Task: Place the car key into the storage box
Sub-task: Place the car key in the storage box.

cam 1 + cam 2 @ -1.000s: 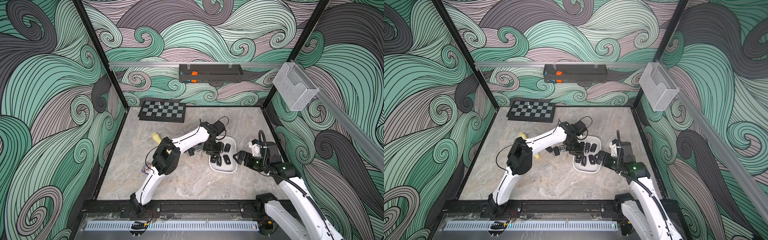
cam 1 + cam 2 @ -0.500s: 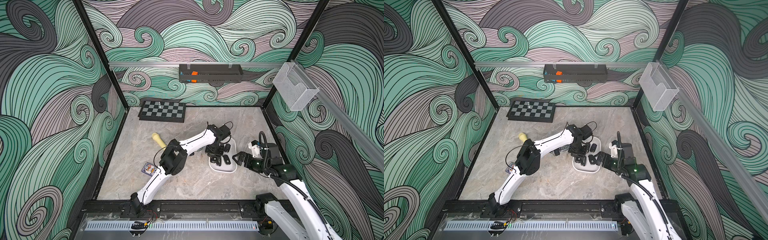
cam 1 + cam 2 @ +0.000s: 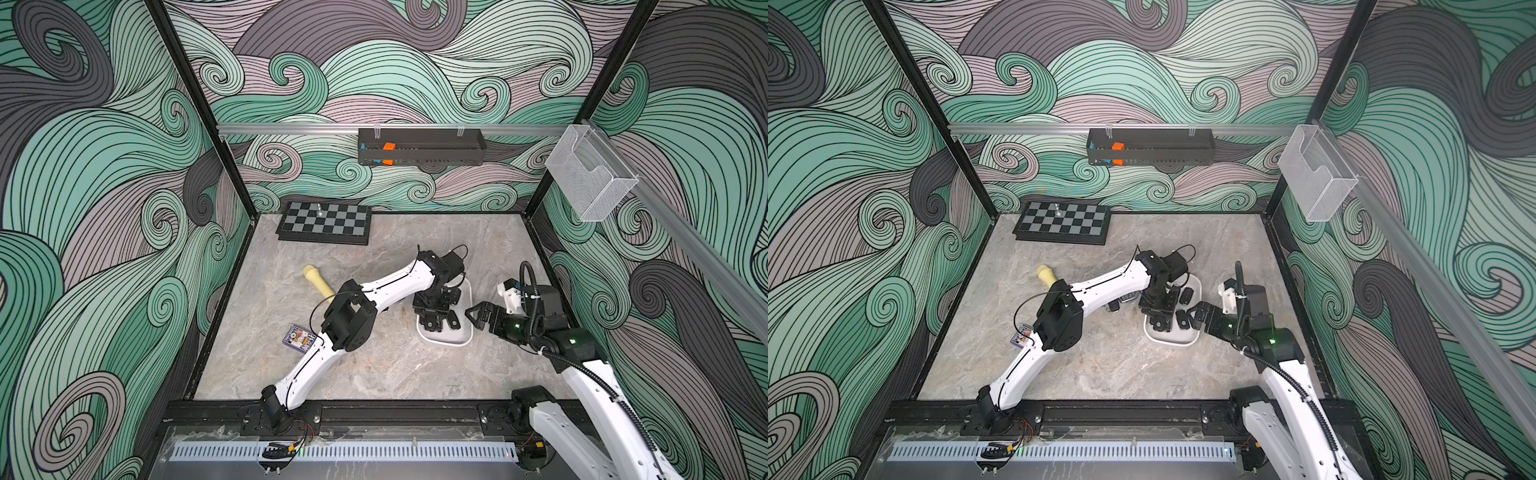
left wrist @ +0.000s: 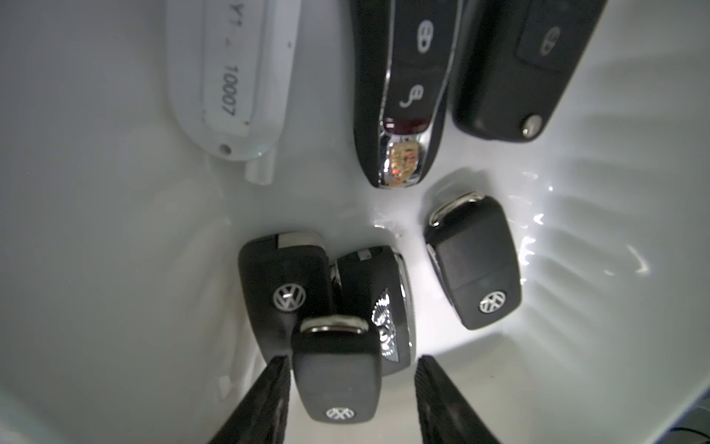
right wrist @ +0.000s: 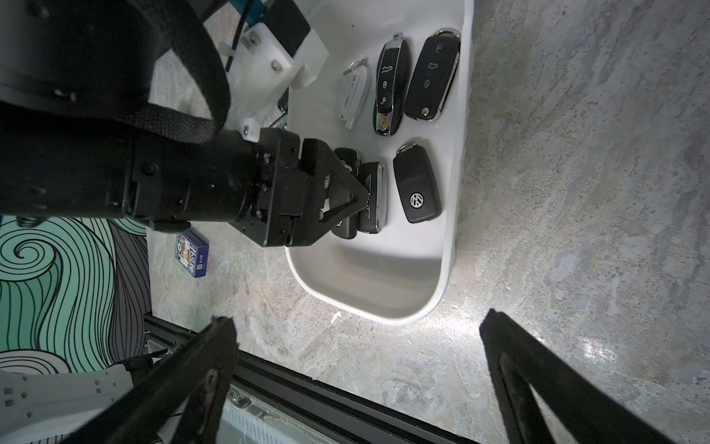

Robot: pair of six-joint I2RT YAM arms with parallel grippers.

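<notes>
Both top views show my left claw (image 3: 434,322) pointing down into the white storage box (image 3: 444,341), which sits on the marble table (image 3: 374,374). Black fobs show around the claw, but from up there I cannot pick out the car key among them. My right claw (image 3: 1198,316) hangs near the box's right-hand rim, fingers spread wide and holding nothing.

Left wrist view: my left claw (image 4: 351,361) is partly open. The car key (image 4: 338,384), a black fob with a silver end, lies between my fingers inside the storage box (image 4: 115,230). It rests on top of a VW fob (image 4: 284,284) and a winged-badge fob (image 4: 384,303). One finger (image 4: 269,396) is just beside the key's side and the other stands clear of it, so I am not clamping it. Further along the box floor lie a second VW fob (image 4: 474,265), a crest fob (image 4: 403,96), a black flip fob (image 4: 515,69) and a white fob (image 4: 234,77).

Right wrist view: my right claw (image 5: 359,323) is wide and empty, over bare table by the box's rounded end (image 5: 384,303). My left claw (image 5: 353,196) has its tips down among the fobs, hiding most of the car key
</notes>
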